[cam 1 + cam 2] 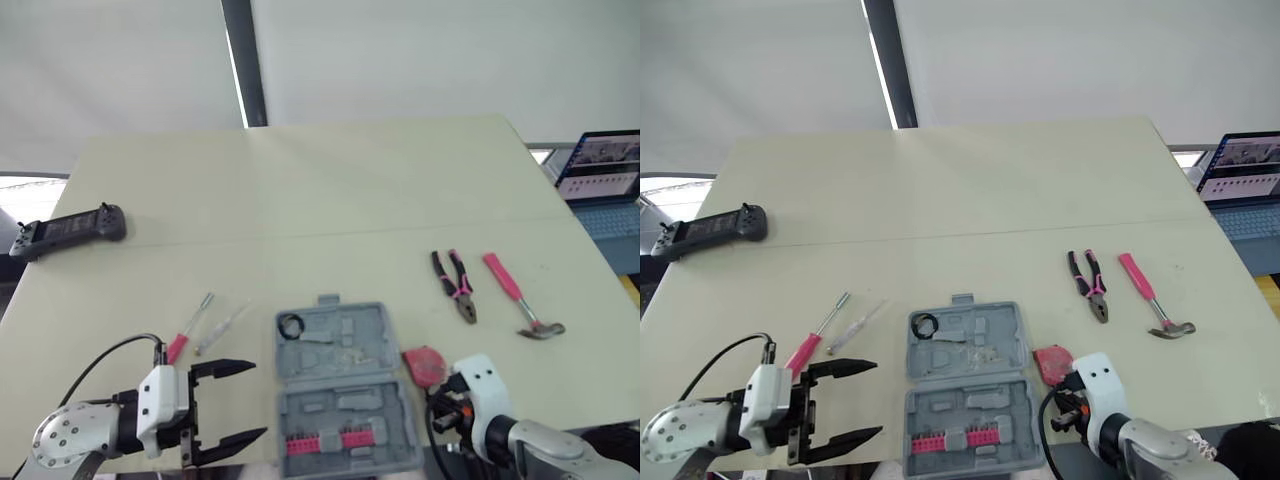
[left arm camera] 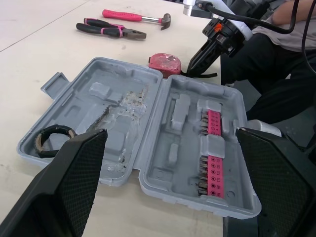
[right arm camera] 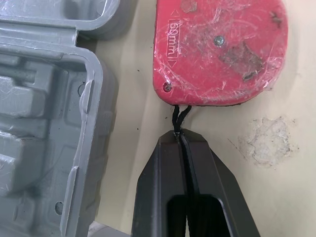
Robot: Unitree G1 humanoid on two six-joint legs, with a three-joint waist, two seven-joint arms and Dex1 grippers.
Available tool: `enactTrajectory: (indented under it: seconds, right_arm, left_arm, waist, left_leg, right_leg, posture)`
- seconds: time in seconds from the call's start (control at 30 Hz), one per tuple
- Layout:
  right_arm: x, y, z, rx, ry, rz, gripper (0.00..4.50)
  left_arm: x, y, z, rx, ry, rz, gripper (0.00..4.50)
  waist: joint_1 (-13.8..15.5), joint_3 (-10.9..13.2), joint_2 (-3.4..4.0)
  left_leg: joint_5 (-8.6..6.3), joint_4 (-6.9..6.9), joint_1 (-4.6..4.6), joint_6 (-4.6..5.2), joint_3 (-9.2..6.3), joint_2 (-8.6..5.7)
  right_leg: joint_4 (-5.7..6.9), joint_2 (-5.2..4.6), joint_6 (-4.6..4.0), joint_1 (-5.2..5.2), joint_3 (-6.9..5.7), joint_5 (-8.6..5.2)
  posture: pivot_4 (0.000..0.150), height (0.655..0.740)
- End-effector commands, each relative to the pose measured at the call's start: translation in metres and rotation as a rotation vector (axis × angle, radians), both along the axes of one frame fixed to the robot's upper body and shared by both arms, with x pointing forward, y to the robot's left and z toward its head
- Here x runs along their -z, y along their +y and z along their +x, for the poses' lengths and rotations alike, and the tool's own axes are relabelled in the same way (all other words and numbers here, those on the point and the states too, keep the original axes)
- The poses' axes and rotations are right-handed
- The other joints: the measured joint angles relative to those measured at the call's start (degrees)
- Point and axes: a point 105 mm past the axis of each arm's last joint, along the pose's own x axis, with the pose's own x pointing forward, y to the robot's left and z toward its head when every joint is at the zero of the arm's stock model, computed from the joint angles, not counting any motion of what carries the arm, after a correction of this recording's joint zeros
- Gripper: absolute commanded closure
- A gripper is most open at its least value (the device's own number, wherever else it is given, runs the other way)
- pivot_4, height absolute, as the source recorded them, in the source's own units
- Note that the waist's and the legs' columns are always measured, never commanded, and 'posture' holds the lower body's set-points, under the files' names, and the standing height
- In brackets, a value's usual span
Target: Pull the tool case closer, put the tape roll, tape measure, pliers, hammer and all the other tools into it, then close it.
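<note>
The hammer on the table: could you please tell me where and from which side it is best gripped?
I would take the hammer at mid-handle, from straight above, the right claw closing across it. It lies flat, its pink handle is straight and slim, and the pliers lie apart on its left.

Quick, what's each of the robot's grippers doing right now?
Left gripper: open, empty.
Right gripper: shut on the tape measure, by its cord.
</note>
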Motion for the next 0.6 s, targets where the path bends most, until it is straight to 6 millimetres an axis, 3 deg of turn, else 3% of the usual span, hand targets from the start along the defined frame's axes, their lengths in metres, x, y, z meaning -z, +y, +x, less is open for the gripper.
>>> enactTrajectory:
  seconds: [0.03, 0.23, 0.6]
  right_arm:
    - [-0.002, -0.006, 0.001, 0.017, 0.0, -0.013, 3.19]
    - [-0.003, -0.012, 0.002, 0.034, -0.002, -0.031, 0.25]
    - [-0.017, -0.04, 0.006, 0.004, -0.014, -0.06, 0.11]
  left_arm:
    - [0.0, -0.002, -0.004, 0.006, -0.006, -0.007, 0.0]
    - [0.002, -0.003, -0.005, 0.006, -0.006, -0.011, 0.0]
    - [0.003, -0.004, -0.005, 0.025, -0.008, -0.035, 0.0]
  waist:
    - [0.0, 0.0, 0.0]
    - [0.1, -0.2, -0.27]
    - [0.1, -0.1, -0.19]
  left_leg:
    - [0.0, 0.0, 0.0, 0.0, 0.0, 0.0]
    - [0.0, 0.0, 0.02, 0.0, 0.0, -0.01]
    - [-0.01, 0.0, 0.0, 0.02, 0.01, -0.02]
  right_leg:
    - [0.0, 0.0, 0.0, 0.0, 0.0, 0.0]
    - [-0.03, -0.01, 0.0, 0.04, 0.0, 0.0]
    - [-0.06, -0.02, 0.0, 0.05, -0.01, 0.0]
  posture:
    - [0.15, 0.74]
    - [0.15, 0.74]
    - [0.15, 0.74]
